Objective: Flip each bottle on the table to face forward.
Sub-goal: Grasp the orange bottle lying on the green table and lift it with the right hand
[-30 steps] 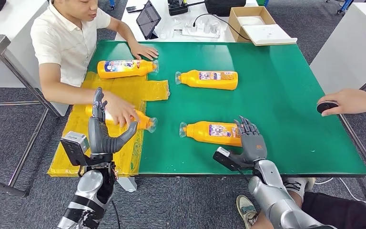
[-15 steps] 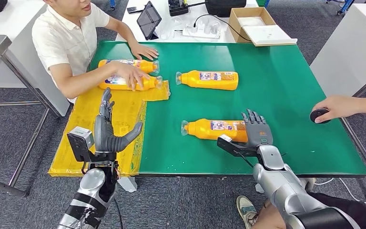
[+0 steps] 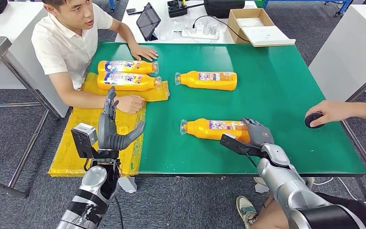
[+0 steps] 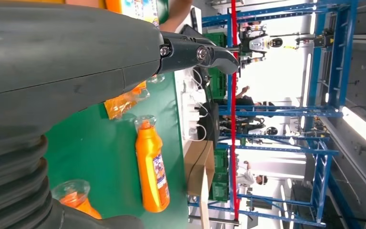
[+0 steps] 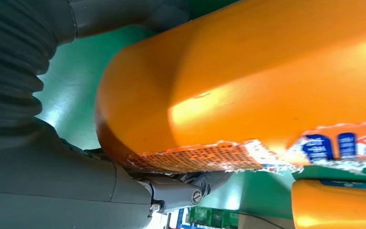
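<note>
Head view: my right hand (image 3: 259,134) fingers wrap the nearest bottle's (image 3: 214,129) base.
Grasped to roll it label-forward; left hand (image 3: 113,130) fingers spread, released.

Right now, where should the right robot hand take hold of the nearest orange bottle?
Probably at its wide base end, coming from the near table edge. The nearest orange bottle lies on its side, cap pointing left, and the right robot hand is already at that base end.
</note>
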You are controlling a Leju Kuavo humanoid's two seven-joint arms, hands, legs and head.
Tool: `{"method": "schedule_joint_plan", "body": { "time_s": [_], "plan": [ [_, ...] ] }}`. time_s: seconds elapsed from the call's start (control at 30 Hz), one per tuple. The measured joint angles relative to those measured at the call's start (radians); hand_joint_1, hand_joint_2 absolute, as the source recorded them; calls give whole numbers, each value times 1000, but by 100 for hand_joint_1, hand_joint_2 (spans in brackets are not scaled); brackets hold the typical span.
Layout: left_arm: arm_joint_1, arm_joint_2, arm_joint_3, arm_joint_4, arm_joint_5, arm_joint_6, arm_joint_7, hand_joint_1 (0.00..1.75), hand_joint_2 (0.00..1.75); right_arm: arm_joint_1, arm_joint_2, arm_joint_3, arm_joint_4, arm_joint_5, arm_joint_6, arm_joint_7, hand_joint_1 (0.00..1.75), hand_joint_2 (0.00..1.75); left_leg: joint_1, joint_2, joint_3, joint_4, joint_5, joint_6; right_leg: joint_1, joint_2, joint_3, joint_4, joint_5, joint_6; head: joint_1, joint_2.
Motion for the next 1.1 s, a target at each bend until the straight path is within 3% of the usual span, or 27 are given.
{"method": "schedule_joint_plan", "body": {
  "time_s": [0.4, 0.8, 0.87, 1.03, 1.1],
  "plan": [
    [-12, 0, -1, 23, 0, 0, 0, 0, 175, -2, 1, -19, 4, -7, 3, -10, 162, 175, 0, 0, 0, 0, 0, 0, 0, 0, 0, 0, 0, 0, 0, 0],
    [-18, 0, -1, 29, 14, 0, -17, 0, 175, 22, 12, -53, 8, -64, -74, -152, 175, 175, 0, 1, -1, 0, 0, 0, 0, 0, -1, 0, 0, 0, 0, 0],
    [-13, 0, -1, 24, 14, 13, -38, 0, 175, 31, 21, -70, 8, -114, -113, -224, 175, 175, 0, 1, -2, 0, 0, 0, 0, 0, -1, 0, 0, 0, 0, 0],
    [75, 0, 4, -92, 31, 88, -115, 0, 175, 101, 90, -167, -53, -407, -203, -541, 175, 175, 1, 1, -6, 0, 0, 0, 1, 0, -4, 1, 0, 0, 0, 0],
    [125, -2, 14, -157, 56, 109, -128, 0, 175, 152, 132, -194, -135, -527, -207, -587, 175, 175, 2, -1, -7, 0, 0, -1, 2, 0, -5, 1, -1, -1, 0, 0]
  ]
}}
